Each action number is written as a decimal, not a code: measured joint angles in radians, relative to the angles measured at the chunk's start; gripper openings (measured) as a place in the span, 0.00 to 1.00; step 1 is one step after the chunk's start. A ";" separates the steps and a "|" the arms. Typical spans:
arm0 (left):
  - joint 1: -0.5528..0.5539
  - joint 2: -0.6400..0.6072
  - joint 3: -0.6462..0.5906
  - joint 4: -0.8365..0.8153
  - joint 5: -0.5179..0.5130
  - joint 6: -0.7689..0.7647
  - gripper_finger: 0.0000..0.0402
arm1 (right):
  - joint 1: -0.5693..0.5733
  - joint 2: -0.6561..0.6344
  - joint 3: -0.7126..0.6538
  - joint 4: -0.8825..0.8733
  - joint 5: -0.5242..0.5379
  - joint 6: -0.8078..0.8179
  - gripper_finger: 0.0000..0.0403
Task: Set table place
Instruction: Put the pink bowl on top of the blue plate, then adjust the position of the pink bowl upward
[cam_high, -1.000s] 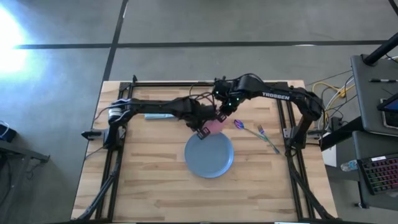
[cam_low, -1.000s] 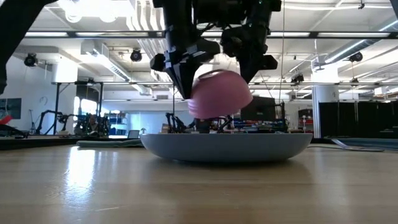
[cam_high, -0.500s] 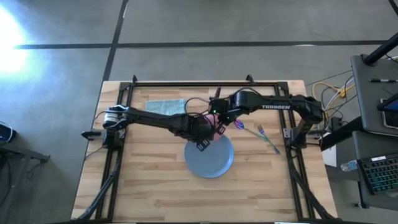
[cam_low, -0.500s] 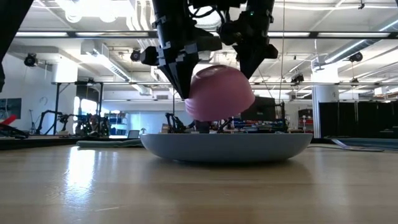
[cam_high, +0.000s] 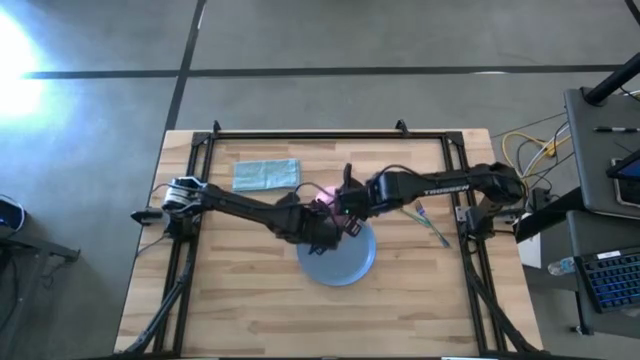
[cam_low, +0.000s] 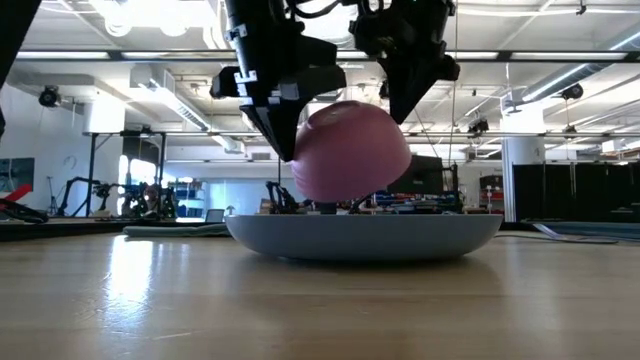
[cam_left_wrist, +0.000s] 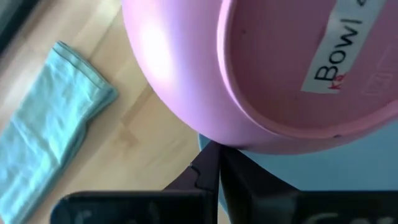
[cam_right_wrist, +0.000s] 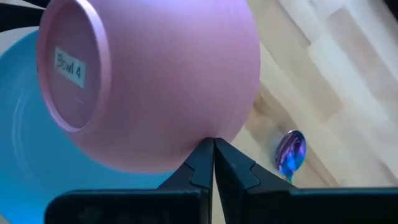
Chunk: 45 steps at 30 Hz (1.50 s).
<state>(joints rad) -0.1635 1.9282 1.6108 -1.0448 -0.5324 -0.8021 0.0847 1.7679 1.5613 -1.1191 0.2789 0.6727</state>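
From above, the butcher-block table (cam_high: 250, 300) carries a round blue plate (cam_high: 345, 262) near its middle, and both dark arms reach in over the plate's far rim: the left arm runs from the left rail towards the centre, the right arm from the right rail, so the left gripper (cam_high: 322, 222) and right gripper (cam_high: 347, 208) meet over a pink bowl (cam_high: 328, 198), of which only a sliver shows between them. A pale green fork (cam_high: 433, 226) lies right of the plate, its long axis slanting, tines towards the far side; a folded teal cloth (cam_high: 266, 174) lies well apart at the far left. At table height, the bowl (cam_low: 350, 152) hangs just above the plate (cam_low: 365, 236), tipped so its base faces up and away from the camera, with the left gripper (cam_low: 283, 140) pinching its rim on one side and the right gripper (cam_low: 405, 105) on the other. The left wrist view shows the bowl's (cam_left_wrist: 249, 68) labelled base, its fingers pressed together on the rim, the cloth (cam_left_wrist: 43, 137) lying beyond. The right wrist view shows the bowl (cam_right_wrist: 155, 81) over the plate (cam_right_wrist: 25, 155), fingers likewise closed on the rim, and the purple spoon head (cam_right_wrist: 291, 152) on the wood beside.
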 joint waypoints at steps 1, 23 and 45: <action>-0.009 0.000 -0.009 0.002 -0.018 0.000 0.00 | 0.013 0.000 -0.004 0.005 0.024 0.017 0.02; -0.192 -0.002 -0.173 0.062 -0.091 -0.031 0.00 | 0.233 0.002 -0.040 0.068 0.078 0.153 0.02; -0.084 -0.273 -0.582 0.799 0.373 -0.204 0.00 | 0.180 0.000 -0.113 0.168 -0.118 0.216 0.12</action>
<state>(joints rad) -0.2476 1.6549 1.0288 -0.2454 -0.1590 -1.0059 0.2649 1.7683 1.4485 -0.9510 0.1606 0.8889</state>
